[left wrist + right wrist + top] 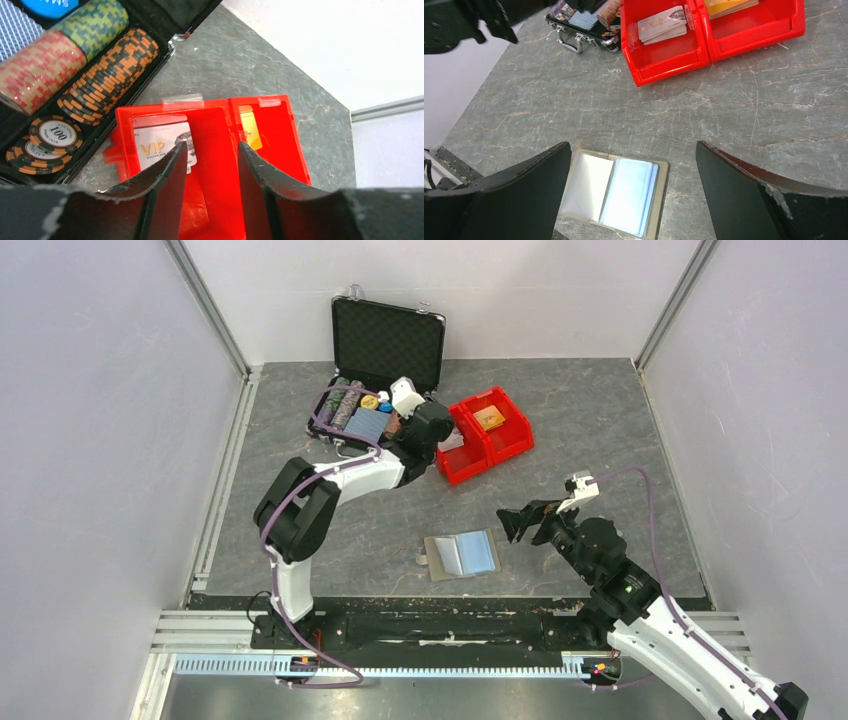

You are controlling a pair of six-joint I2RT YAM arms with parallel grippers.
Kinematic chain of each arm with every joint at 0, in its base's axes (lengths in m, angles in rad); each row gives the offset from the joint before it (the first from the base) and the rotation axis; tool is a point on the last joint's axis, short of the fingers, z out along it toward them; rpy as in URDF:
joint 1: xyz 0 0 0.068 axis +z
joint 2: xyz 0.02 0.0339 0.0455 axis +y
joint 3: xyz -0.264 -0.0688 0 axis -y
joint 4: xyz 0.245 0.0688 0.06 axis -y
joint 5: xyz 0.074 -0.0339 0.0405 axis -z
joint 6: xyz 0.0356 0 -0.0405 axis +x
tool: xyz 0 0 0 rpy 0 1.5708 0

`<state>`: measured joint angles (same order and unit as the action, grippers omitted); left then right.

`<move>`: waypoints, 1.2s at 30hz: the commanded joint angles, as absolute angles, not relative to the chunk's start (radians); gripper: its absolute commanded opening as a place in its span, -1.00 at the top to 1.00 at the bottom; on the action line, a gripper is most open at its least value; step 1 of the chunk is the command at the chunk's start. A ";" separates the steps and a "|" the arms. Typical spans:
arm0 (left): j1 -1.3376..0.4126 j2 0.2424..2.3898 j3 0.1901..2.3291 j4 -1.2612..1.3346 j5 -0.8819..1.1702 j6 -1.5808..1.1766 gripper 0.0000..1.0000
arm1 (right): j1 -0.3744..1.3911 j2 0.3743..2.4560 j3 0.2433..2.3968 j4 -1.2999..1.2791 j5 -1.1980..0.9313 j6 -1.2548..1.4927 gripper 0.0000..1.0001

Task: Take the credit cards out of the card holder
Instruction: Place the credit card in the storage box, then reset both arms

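Lying open, one card holder [624, 192] sits near two red bins [664, 67].

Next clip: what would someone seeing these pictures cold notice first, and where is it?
The two bright red bins at the table's far middle, beside an open black poker-chip case, with the left arm reaching over them, jaws parted and empty. Near the front edge the card holder lies open and flat, the right arm holding its wide-open jaws just to its right.

Red bins [666, 67], grey veined table [749, 115], grey-edged pale-blue card holder [616, 195]
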<state>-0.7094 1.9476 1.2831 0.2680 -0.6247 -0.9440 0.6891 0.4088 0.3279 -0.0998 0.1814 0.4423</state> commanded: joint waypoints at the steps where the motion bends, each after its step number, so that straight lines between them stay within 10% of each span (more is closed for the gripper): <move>1: -0.715 1.837 1.310 0.256 -0.589 -0.821 -0.01 | 0.690 0.429 0.367 -0.089 0.165 0.453 -0.96; 13: -0.715 1.501 1.260 -0.150 -0.293 -0.608 -0.97 | 0.690 0.579 0.446 -0.197 0.139 0.384 -0.96; 36: -0.715 0.629 0.731 -0.315 -0.045 -0.422 -1.00 | 0.690 0.488 0.473 -0.213 0.337 0.510 -0.96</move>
<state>-0.7105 0.6605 0.7387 -0.2951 -0.0669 -0.4763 0.6899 0.5091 0.4610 -0.2432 0.2920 0.4538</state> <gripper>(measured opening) 0.995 0.979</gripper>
